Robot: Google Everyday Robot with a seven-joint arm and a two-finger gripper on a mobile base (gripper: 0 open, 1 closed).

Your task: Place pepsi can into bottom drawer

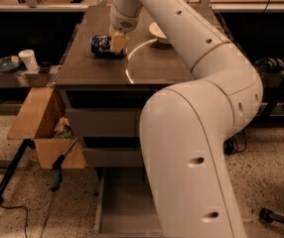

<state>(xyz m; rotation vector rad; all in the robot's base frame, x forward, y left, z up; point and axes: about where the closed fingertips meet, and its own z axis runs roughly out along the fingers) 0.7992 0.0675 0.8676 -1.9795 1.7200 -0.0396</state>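
Observation:
The pepsi can (100, 44), dark blue with white markings, lies on its side on the brown top of the cabinet (152, 66), left of the middle. My gripper (117, 43) reaches down from the white arm and sits right against the can's right end. The bottom drawer (124, 205) is pulled out at floor level below the cabinet, and its bare grey floor shows to the left of my arm. The arm hides the drawer's right part.
A white bowl (158, 31) stands on the cabinet top right of the gripper. Two shut upper drawers (102, 122) face forward. An open cardboard box (37, 120) with a tool sits left of the cabinet. A cup (29, 59) stands on a low shelf at left.

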